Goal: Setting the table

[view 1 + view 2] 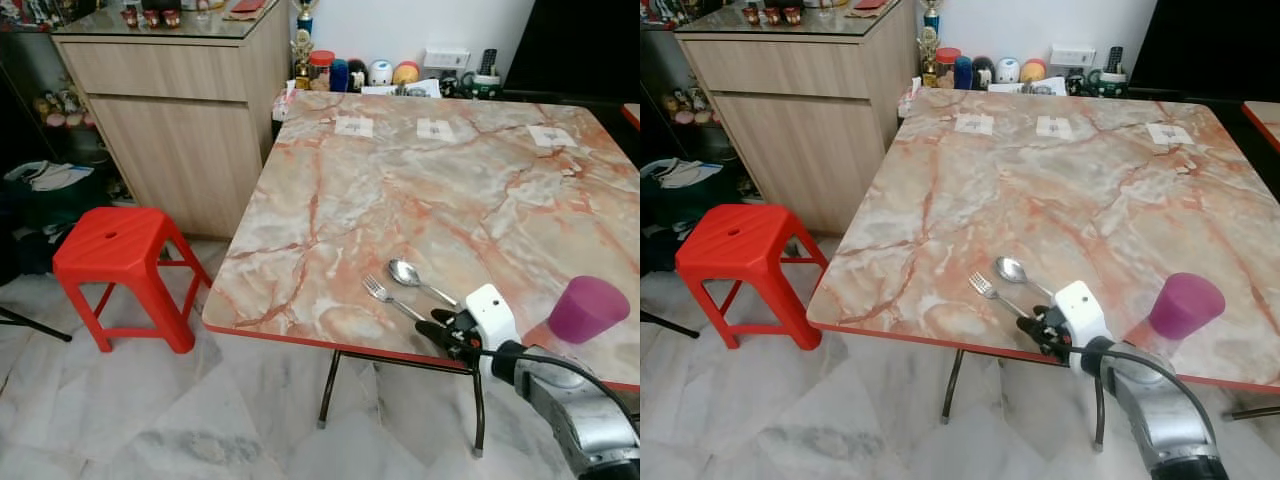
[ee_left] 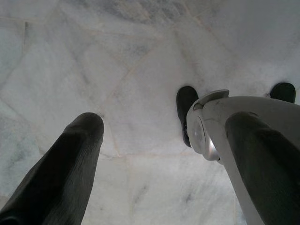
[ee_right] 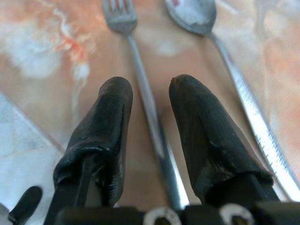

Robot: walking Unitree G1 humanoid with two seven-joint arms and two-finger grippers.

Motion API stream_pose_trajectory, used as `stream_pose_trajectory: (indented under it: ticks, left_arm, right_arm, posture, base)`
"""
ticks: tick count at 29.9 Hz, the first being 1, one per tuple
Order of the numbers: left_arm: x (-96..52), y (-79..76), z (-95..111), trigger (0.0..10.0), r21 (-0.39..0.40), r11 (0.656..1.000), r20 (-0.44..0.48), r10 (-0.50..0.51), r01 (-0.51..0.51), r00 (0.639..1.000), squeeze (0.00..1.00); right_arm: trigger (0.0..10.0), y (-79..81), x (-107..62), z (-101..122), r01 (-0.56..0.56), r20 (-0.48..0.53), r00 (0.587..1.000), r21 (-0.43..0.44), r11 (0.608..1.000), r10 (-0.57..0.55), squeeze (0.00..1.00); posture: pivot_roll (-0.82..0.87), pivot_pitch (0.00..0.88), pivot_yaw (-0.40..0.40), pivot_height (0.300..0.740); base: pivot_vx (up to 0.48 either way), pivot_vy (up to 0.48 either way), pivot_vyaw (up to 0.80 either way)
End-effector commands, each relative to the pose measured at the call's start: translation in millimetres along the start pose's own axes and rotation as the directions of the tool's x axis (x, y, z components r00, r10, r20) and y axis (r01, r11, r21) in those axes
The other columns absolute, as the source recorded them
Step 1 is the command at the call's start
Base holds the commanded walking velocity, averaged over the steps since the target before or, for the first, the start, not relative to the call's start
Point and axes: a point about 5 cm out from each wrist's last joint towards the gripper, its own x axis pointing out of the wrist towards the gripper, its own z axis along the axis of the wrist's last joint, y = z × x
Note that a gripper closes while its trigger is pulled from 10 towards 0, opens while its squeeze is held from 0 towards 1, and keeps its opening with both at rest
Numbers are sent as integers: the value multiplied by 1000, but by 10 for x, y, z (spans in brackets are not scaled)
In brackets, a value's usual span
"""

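With the right pincer [image 3: 147,122] spread astride the handle of the fork [image 1: 392,298], which lies beside the spoon [image 1: 420,281] near the worktop [image 1: 420,180] edge, pinching should be centred and low.

A glossy, smooth marble-patterned orange-and-white table top [image 1: 400,190] is seen. A polished silver metal fork [image 3: 140,89] and shiny silver metal spoon [image 3: 220,56] are shown, beside a matt purple plastic cup [image 1: 587,308]. Matt black rubbery fingers [image 3: 105,126] are noted.
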Motion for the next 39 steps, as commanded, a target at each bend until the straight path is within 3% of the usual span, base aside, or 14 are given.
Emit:
stream_pose_trajectory:
  ticks: [1,39]
  left_arm:
    - [-23,8,-95,10000,18,1000,-34,-3,3,999,0]
    - [-50,7,-200,10000,14,1000,-69,-1,2,998,0]
  right_arm:
    - [10000,-6,22,0,3,1,1000,-2,1000,-3,0]
    - [10000,101,285,35,-61,21,998,-12,998,62,0]
  posture:
    - [11,126,7,740]
    - [25,126,8,740]
  base:
    - [0,0,0]
    - [0,0,0]
